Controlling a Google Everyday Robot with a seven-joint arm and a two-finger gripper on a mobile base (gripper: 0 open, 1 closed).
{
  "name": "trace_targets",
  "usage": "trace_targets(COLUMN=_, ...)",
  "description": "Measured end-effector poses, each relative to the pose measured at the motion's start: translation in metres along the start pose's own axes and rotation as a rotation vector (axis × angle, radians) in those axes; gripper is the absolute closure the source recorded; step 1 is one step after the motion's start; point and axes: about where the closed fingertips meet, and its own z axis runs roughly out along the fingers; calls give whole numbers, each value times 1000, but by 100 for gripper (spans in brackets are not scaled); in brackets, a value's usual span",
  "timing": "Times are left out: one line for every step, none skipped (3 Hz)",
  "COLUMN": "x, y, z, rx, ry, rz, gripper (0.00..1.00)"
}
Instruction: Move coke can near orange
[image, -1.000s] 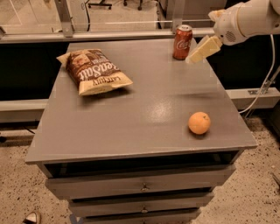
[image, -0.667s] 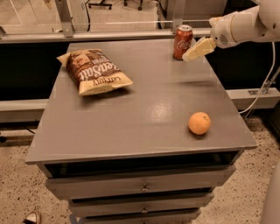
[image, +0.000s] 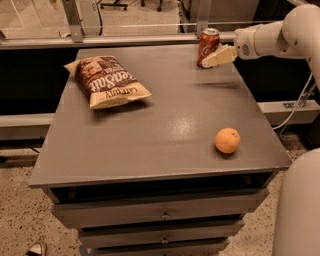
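The red coke can (image: 207, 44) stands upright at the far right of the grey table top (image: 165, 125). My gripper (image: 211, 59) reaches in from the right on a white arm and is at the can's lower part. It is open: one cream finger (image: 220, 56) lies across the can's front right side, and the other finger is hidden behind the can. The can still stands on the table. The orange (image: 227, 140) lies near the front right corner, well in front of the can.
A brown and cream chip bag (image: 109, 80) lies at the far left of the table. Drawers (image: 162, 215) sit below the front edge. A white robot body part (image: 300, 210) stands at the lower right. A rail (image: 125, 40) runs behind the table.
My gripper has moved left and slightly down toward the coke can, from beside it to against its lower right side. The can, the orange and the chip bag have not moved.
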Motion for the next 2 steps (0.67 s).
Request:
trace_targets(x=0, y=-3, z=24, rx=-4, ry=-59, rz=73, gripper=0)
trace_targets(x=-8, y=-2, z=42, rx=-9, ry=-107, rz=118, gripper=15)
